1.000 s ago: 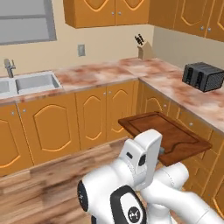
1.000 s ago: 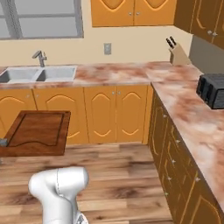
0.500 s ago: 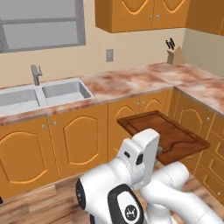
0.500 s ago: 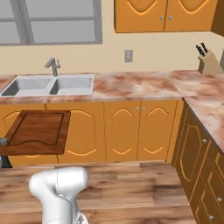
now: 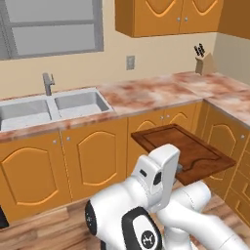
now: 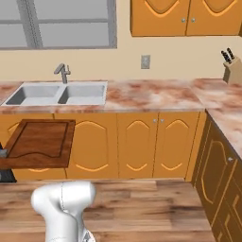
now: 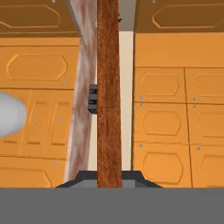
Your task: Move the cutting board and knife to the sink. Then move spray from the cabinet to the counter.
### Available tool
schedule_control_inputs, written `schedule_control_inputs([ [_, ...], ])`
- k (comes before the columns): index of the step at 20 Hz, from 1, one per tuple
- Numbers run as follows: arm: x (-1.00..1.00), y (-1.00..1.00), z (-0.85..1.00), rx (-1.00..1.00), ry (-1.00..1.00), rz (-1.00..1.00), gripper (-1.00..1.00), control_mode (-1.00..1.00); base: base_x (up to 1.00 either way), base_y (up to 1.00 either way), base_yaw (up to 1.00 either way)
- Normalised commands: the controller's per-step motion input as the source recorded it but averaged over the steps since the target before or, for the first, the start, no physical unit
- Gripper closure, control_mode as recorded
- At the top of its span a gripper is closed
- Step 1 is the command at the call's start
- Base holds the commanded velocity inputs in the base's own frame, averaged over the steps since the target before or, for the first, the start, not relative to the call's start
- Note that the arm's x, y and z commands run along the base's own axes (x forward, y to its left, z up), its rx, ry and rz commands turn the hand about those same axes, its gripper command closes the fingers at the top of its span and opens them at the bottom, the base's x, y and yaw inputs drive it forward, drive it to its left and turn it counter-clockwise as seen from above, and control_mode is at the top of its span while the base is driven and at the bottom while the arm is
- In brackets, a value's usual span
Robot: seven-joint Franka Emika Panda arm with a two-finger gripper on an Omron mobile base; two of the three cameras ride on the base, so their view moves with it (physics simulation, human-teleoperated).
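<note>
- Base has swung since the earlier frame; grey steel double-basin sink [image 5: 51, 108] now sits ahead of you.
- Gripper [image 7: 109, 177] pinches the flat reddish-brown wooden cutting board [image 5: 183, 152], carried level in front of the tabletop [image 6: 156, 94].
- Board not in the sink yet; knife and spray steps look pending.

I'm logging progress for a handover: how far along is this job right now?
Nothing is delivered yet. In hand: the gripper is shut on the cutting board, carried level in front of the counter; the sink holds nothing. Left: board into sink, then knife and spray.
</note>
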Motion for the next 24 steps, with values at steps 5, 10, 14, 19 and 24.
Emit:
schedule_control_inputs([
  [5, 0.00, 0.00, 0.00, 0.00, 0.00, 0.00, 1.00, 1.00, 1.00, 0.16, 0.00],
  [10, 0.00, 0.00, 0.00, 0.00, 0.00, 0.00, 1.00, 1.00, 1.00, 0.62, -0.01],
  [14, 0.00, 0.00, 0.00, 0.00, 0.00, 0.00, 1.00, 1.00, 1.00, 0.57, -0.03],
  [19, 0.00, 0.00, 0.00, 0.00, 0.00, 0.00, 1.00, 1.00, 0.96, 0.37, -0.05],
  [24, 0.00, 0.00, 0.00, 0.00, 0.00, 0.00, 1.00, 1.00, 0.29, 0.12, -0.09],
])
